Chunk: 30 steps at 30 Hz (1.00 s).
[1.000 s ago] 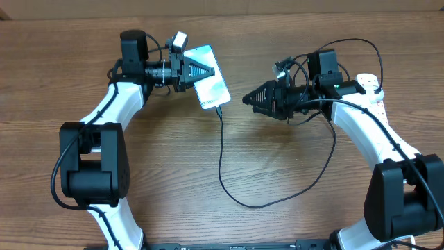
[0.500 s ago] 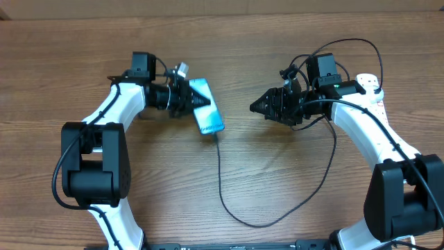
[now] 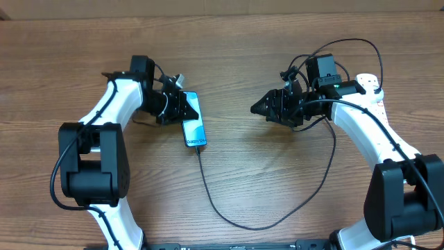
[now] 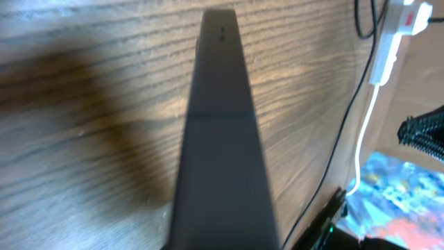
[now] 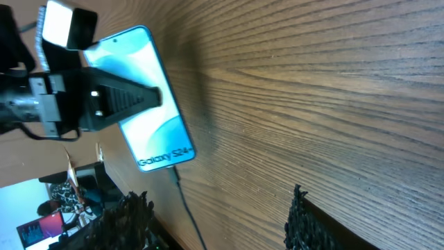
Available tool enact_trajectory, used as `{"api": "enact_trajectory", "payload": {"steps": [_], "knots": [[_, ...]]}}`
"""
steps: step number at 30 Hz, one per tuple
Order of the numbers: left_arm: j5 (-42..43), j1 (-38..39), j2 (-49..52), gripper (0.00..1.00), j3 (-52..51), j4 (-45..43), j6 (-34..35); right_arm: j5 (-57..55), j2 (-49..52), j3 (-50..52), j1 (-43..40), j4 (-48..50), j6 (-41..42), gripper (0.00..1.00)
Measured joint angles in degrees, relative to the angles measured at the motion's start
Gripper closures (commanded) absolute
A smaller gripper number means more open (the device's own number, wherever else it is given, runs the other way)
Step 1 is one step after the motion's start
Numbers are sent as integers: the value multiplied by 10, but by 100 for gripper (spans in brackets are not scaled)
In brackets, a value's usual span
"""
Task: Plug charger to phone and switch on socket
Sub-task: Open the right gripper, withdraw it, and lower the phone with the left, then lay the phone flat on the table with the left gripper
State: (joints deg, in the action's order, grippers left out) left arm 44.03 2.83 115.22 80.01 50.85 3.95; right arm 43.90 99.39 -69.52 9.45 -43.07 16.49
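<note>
The phone (image 3: pixel 195 129), blue screen lit, is held at the middle of its left side by my left gripper (image 3: pixel 184 111), which is shut on it low over the table. The charger (image 3: pixel 216 208) is plugged into the phone's lower end, loops across the front of the table and runs up toward the socket (image 3: pixel 368 82) at the far right, which my right arm partly hides. My right gripper (image 3: pixel 258 107) is open and empty, about a phone's length to the right of the phone. The right wrist view shows the phone (image 5: pixel 151 97), the cable (image 5: pixel 184 201) and the open fingers (image 5: pixel 215 212). The left wrist view shows a dark, tapering shape close up.
The socket's end with a red switch (image 4: pixel 408 17) and its white cord (image 4: pixel 369 104) show in the left wrist view at the top right. Black arm cables (image 3: pixel 347 45) loop above my right wrist. The table's far edge runs along the top.
My left gripper has carried the phone down and to the left and turned it more upright in the overhead view. The cable followed. My right gripper drew back slightly to the right.
</note>
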Motion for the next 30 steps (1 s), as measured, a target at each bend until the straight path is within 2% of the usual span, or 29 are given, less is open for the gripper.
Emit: {"api": "enact_trajectory", "payload": {"steps": [7, 30], "knots": [[-34, -3, 1, 96, 32, 31, 7, 0, 0, 0, 0, 0, 0, 34], [-57, -4, 61, 96, 32, 13, 68, 0, 0, 0, 0, -1, 0, 34]]}}
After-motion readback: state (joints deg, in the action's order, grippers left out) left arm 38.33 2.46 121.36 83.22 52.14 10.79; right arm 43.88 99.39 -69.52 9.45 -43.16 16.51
